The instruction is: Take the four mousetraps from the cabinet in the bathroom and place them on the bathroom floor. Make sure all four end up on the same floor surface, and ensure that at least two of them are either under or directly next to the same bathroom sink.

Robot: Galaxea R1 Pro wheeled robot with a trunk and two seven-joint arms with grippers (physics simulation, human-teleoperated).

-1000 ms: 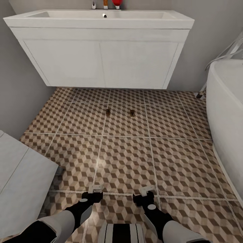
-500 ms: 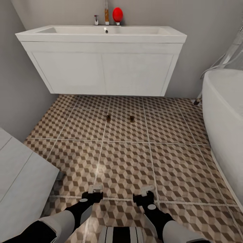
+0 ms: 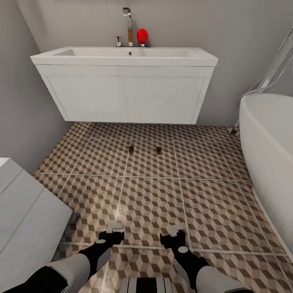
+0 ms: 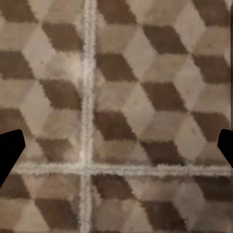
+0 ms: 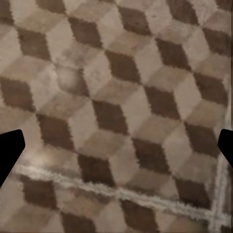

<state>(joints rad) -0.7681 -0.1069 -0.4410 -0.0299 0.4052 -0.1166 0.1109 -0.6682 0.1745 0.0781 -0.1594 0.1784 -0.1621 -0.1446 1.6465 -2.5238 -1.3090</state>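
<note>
— What's in the sink (image 3: pixel 122 57)?

— You can't see inside the basin; a chrome tap (image 3: pixel 128 24) and a red ball-shaped object (image 3: pixel 142 36) stand at its back edge.

— Where are your mousetraps?

— Two mousetraps (image 3: pixel 131 149) (image 3: pixel 158 150) lie on the bathroom floor (image 3: pixel 154 203), side by side just in front of the sink. They're too small for you to tell which way they point.

— And your hands?

— Your left gripper (image 3: pixel 114 230) and right gripper (image 3: pixel 174 233) hang low over the tiles, jaws spread wide, holding nothing. A white bathtub (image 3: pixel 268 154) sits to your right.
</note>
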